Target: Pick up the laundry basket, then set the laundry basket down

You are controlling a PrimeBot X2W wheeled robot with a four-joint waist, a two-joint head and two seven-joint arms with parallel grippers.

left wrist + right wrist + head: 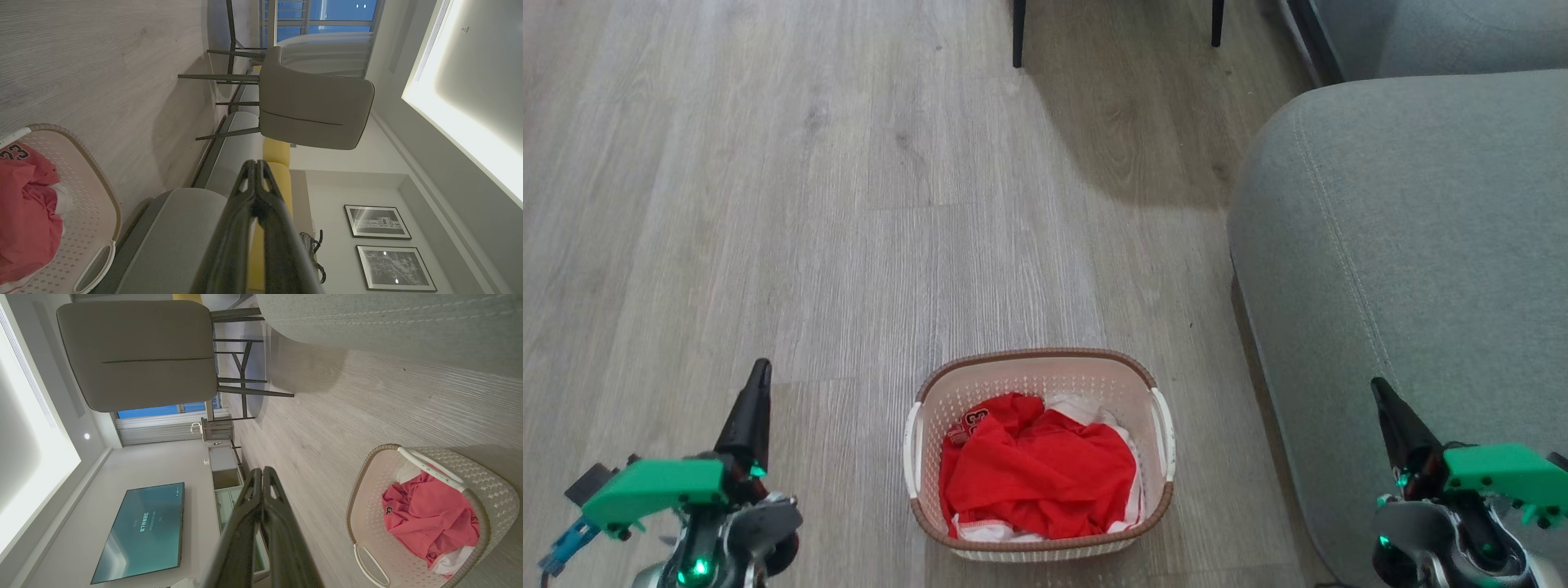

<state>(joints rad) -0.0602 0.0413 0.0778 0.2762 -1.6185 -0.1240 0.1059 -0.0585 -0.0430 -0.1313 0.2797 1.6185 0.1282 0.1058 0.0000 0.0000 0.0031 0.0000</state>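
The basket (pixel 1037 356) stands on the floor (pixel 849 204) beside the sofa (pixel 1405 245), between the left tool (pixel 758 384) and the right tool (pixel 1387 404). Both tools flank it well apart, probably staged for a two-sided lift by the handles (pixel 913 449). The wrist views add detail the head view does not resolve: each tool's fingers are pressed together, holding nothing.

The cream, perforated laundry basket (pixel 1029 380) holds red and white clothes (pixel 1037 474).
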